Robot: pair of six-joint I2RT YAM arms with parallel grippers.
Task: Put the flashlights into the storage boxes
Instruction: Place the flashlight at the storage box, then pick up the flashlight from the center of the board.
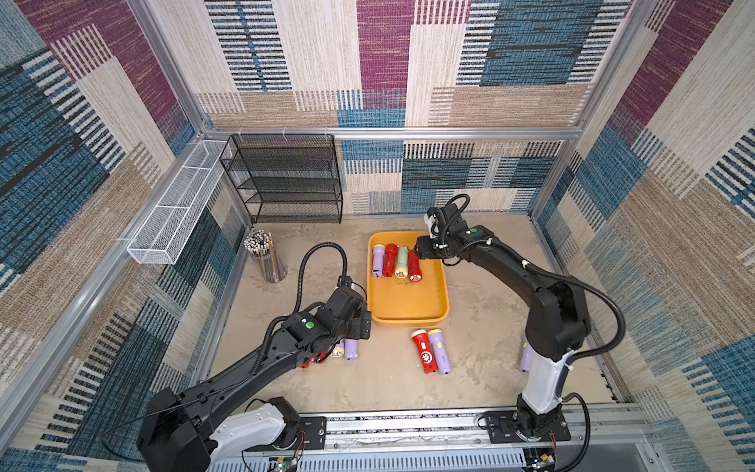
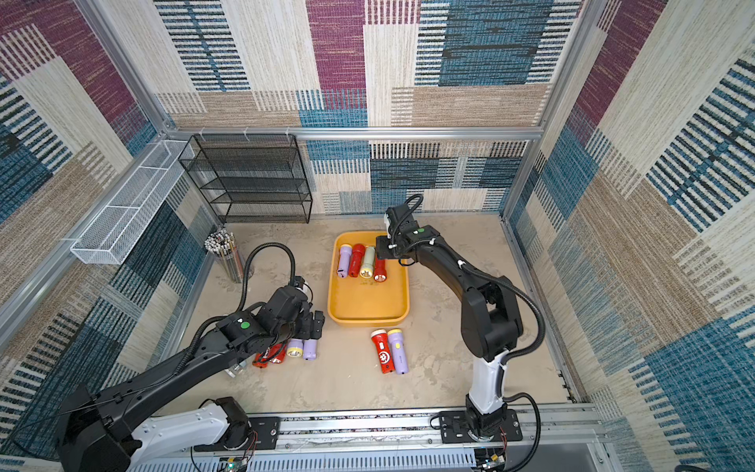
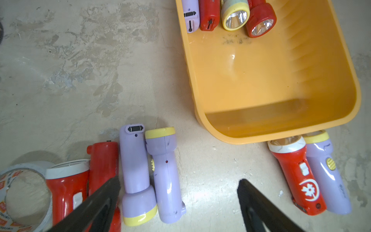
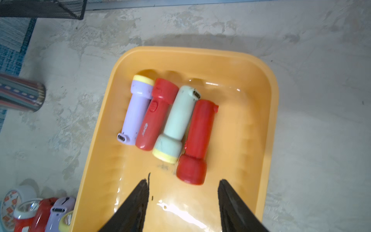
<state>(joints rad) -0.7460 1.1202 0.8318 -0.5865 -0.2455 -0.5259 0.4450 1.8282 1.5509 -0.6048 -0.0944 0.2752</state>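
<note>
Yellow-orange plastic, the tray (image 1: 408,302) sits mid-tabletop in both top views with a row of four flashlights (image 1: 402,261) side by side at its far end, so I judge the job roughly a third done. At least seven are still out. A red-and-lilac pair (image 1: 423,351) lies just near of the tray's near rim, a cluster (image 1: 351,349) lies to the left, half hidden under my left arm, and a lone lilac flashlight (image 1: 526,357) lies by my right arm. My right tool (image 1: 421,247) hangs over the far right of the tray, beside the row. My left tool (image 1: 363,323) hangs over the cluster, just left of the tray. In the left wrist view, my left tool's jaws stand wide apart and empty. Two lilac flashlights of the cluster lie between and below them, two red ones lie left of those, and a tape roll (image 3: 24,192) lies further left. In the right wrist view, my right tool's jaws are apart and grip nothing. The row's rightmost red flashlight (image 4: 198,130) rests on the tray floor, its head just beyond the tips.
</note>
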